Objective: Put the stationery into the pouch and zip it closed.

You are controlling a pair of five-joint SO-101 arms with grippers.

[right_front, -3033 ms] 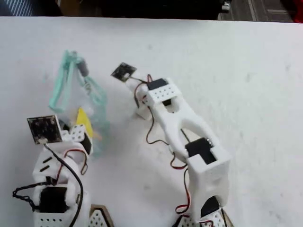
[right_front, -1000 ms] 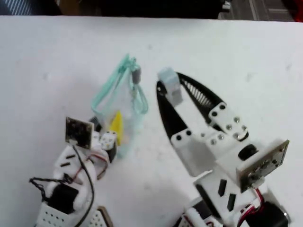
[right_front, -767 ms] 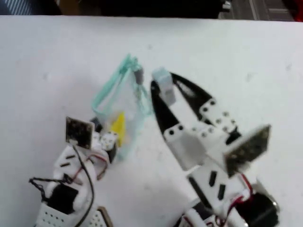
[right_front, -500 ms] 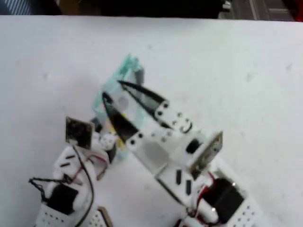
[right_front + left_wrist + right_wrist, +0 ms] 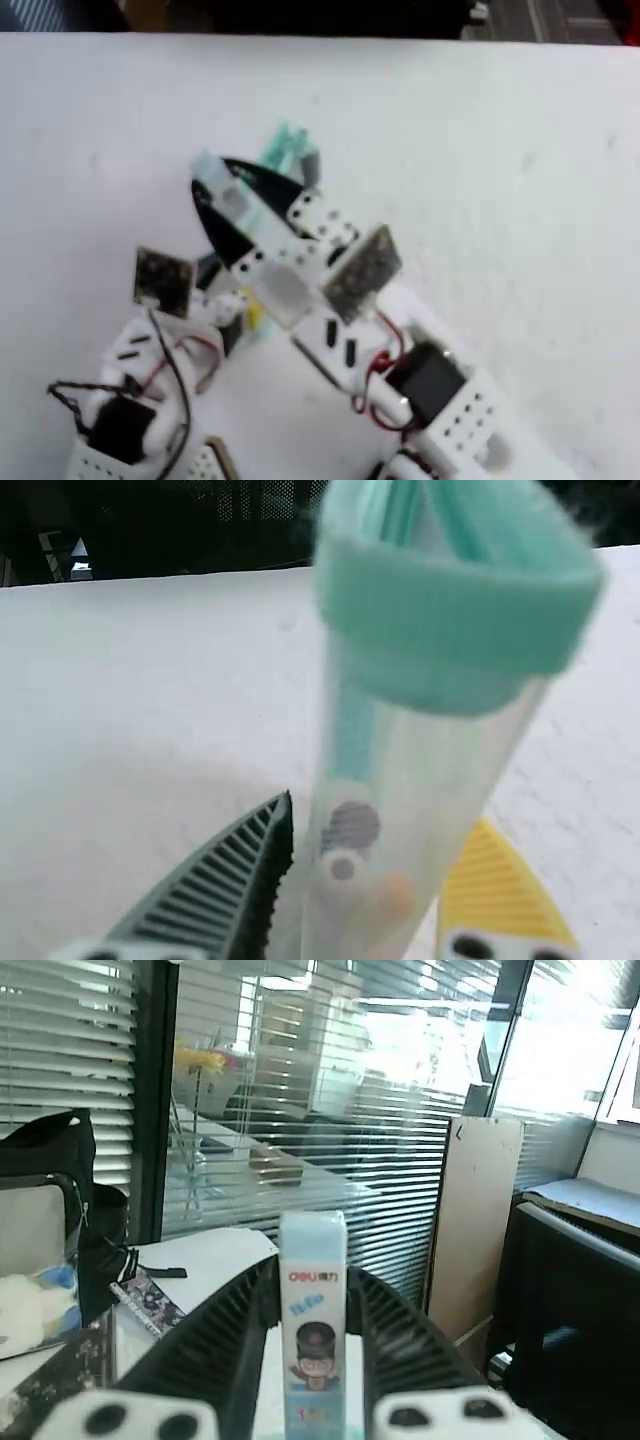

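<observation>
High view: right claw (image 5: 210, 176) clenched on the eraser (image 5: 228, 198), tips over the far end of the pouch (image 5: 290, 145), set for a drop into its mouth, I judge. Left wrist view: left claw (image 5: 385, 880) grips the pouch's near end, bracing it above the table (image 5: 480, 150); mouth looks open, though blurred.

A white worktop (image 5: 500, 150) spreads under even light, with a dark strip beyond its far edge. In the room, bright daylight comes through windows with horizontal blinds (image 5: 330, 1070). A black bag (image 5: 60, 1160) sits before them, and a tan board (image 5: 475, 1210) stands upright.
</observation>
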